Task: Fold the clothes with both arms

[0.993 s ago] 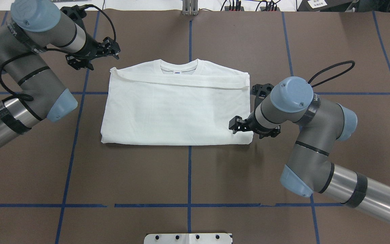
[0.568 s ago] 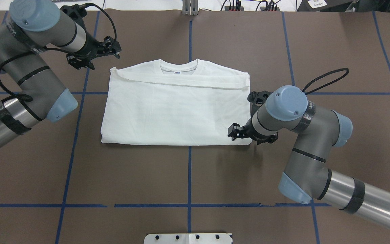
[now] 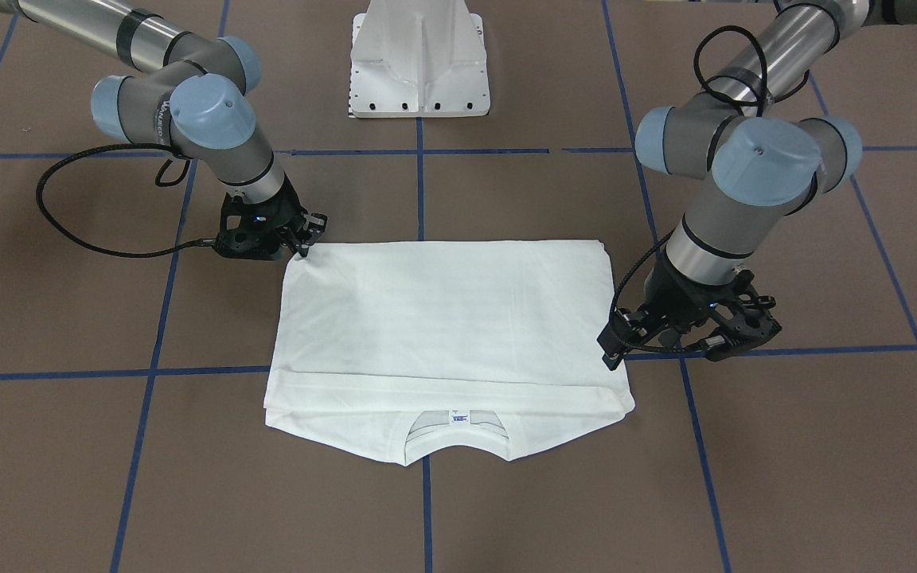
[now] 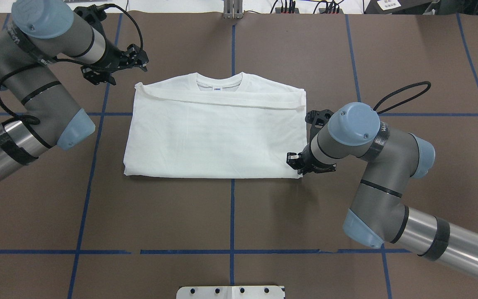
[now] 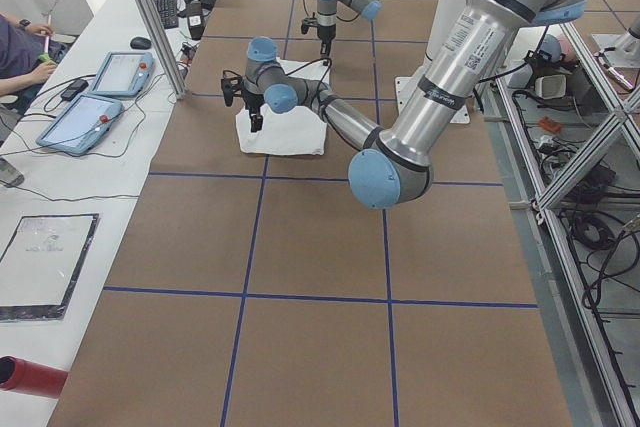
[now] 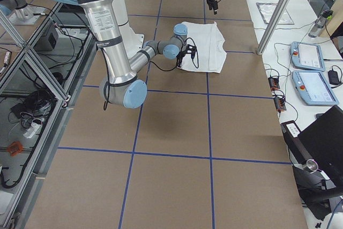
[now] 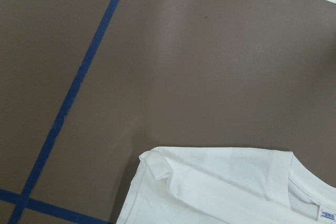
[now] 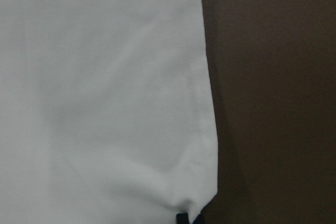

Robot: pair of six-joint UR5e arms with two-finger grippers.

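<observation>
The white T-shirt (image 4: 216, 133) lies folded flat mid-table, collar and neck label toward the far side; it also shows in the front-facing view (image 3: 442, 318). Small printed text shows on the neck label and the arms. My right gripper (image 4: 296, 161) is down on the shirt's near right corner (image 3: 299, 243) and looks shut on it. The right wrist view shows the white cloth (image 8: 105, 87) very close, with a dark fingertip at the corner. My left gripper (image 4: 139, 58) hovers open and empty just beyond the shirt's far left corner (image 3: 733, 338). The left wrist view shows that corner (image 7: 157, 163) from above.
The white metal pedestal base (image 3: 419, 72) stands at the table's near edge (image 4: 230, 292). Blue tape lines (image 4: 232, 216) grid the brown table. Tablets (image 5: 100, 97) and a seated operator are on a side bench beyond the far edge.
My right gripper has moved down onto the shirt's near right corner and closed; the corner has drawn in slightly. The left arm has barely moved.
</observation>
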